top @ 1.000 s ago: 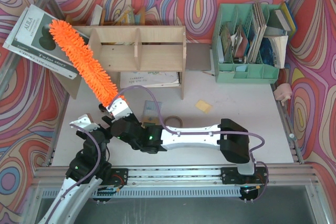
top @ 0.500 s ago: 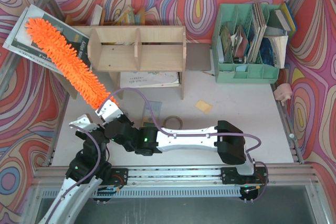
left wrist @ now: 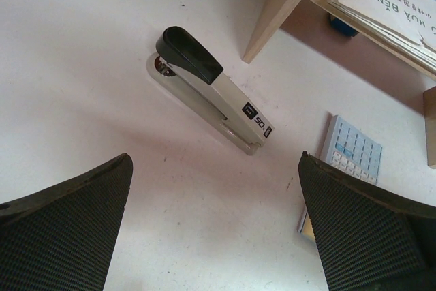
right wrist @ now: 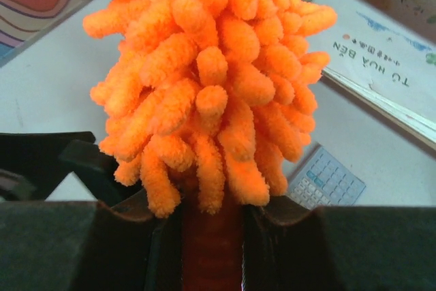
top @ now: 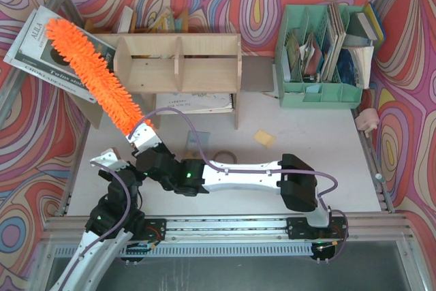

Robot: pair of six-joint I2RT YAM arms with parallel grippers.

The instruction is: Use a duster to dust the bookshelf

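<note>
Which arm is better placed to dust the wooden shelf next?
Right. The right gripper grips the duster, whose fluffy head lies by the left end of the shelf; the left gripper is open and empty, over a stapler.

One duster [top: 94, 78], one bookshelf [top: 204, 45], one stapler [left wrist: 214, 97], one calculator [left wrist: 351, 151], one file organiser [top: 320, 95].

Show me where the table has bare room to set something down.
Largest bare patch: the tabletop between the green organiser, the yellow note and the right arm. Crowded: under and before the bookshelf, where the stapler, calculator and booklets lie near the held duster.
</note>
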